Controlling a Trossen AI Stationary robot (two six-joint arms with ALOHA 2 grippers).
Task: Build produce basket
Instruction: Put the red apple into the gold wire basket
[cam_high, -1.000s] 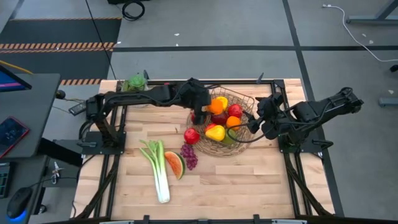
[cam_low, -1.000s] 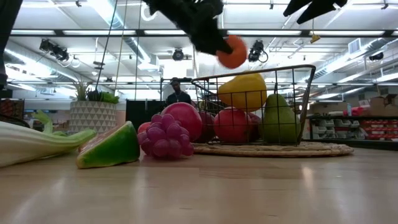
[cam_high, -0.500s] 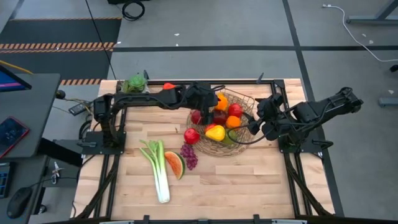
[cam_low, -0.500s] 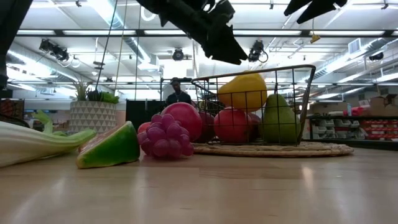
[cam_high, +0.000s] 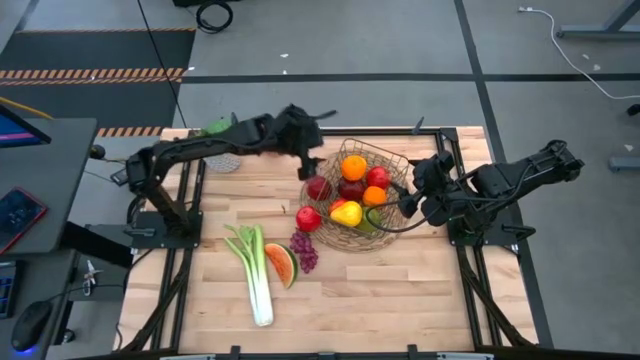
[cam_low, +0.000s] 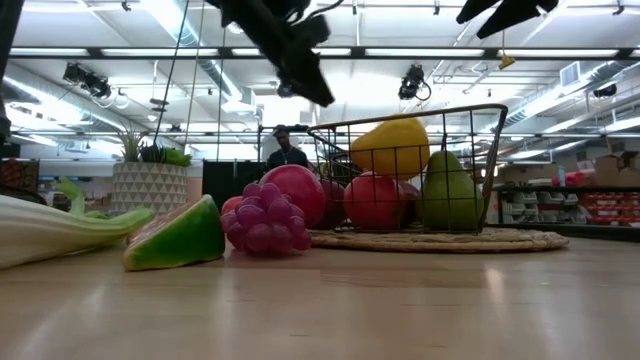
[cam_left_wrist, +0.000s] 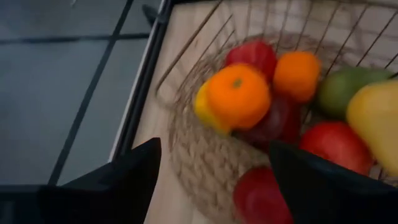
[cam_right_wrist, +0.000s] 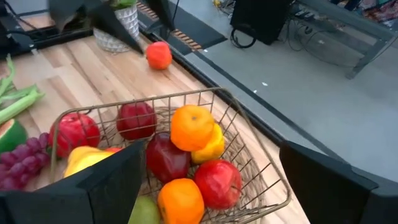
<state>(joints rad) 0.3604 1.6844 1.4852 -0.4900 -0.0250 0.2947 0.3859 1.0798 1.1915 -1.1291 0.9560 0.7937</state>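
Note:
The brown wire basket (cam_high: 385, 160) stands on its round woven base at the table's middle right. It holds an orange (cam_high: 353, 167) on top, red apples, a second orange, a yellow lemon (cam_high: 347, 213) and a green pear (cam_low: 447, 190). On the table by its near left side lie a red apple (cam_high: 308, 218), purple grapes (cam_high: 303, 250), a watermelon slice (cam_high: 281, 265) and a leek (cam_high: 256, 280). My left gripper (cam_high: 307, 152) hangs open just left of the basket's far rim, above the table, with nothing between its fingers (cam_left_wrist: 134, 165). My right gripper (cam_high: 405, 205) hovers open at the basket's right side.
A white netted pot with a green plant (cam_high: 218, 135) stands at the far left corner. A small red fruit (cam_right_wrist: 159, 55) lies on the table near the far edge beside it. There is bare wood along the near edge and at the near right.
My left gripper held an orange over the basket and has let it go; the orange now lies on top of the fruit inside. The gripper has then drawn back toward the table's left and far edge, clear of the basket's rim.

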